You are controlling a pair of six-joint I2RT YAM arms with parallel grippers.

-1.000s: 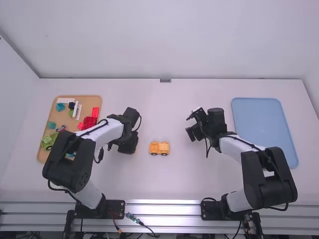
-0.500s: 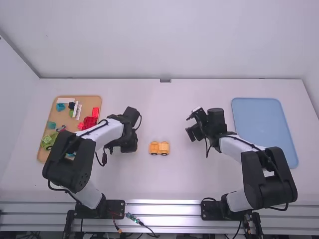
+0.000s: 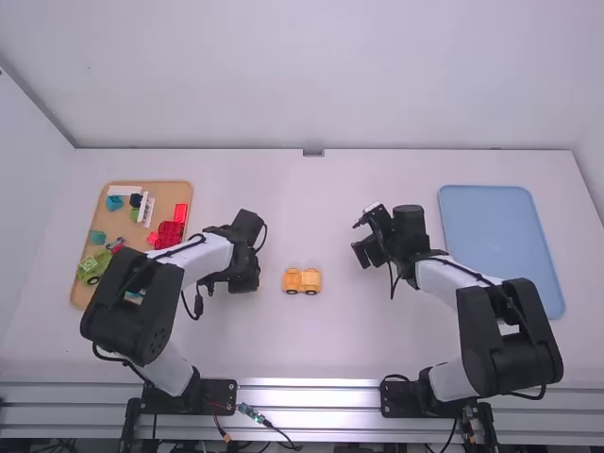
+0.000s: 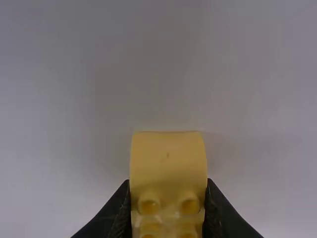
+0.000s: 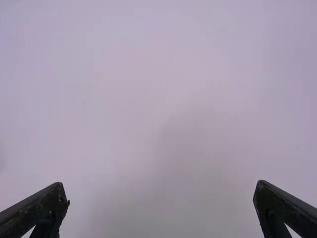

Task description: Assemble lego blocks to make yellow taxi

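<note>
The wheeled yellow base [image 3: 302,281] sat on the bench [image 3: 330,349], the left hand [image 4: 168,191] gripped a studded yellow brick [image 4: 168,161] nearby, the right hand [image 5: 161,188] gaped empty, and joining those pieces apparently remained!

On the tabletop [image 3: 330,349], we locate the block tray [image 3: 168,198] at left and the second tray [image 3: 500,247] at right. Between them, we find the wheeled assembly [image 3: 302,280]. Inside the block tray, we identify the long block [image 3: 125,190] behind the wheeled block [image 3: 92,268].
</note>
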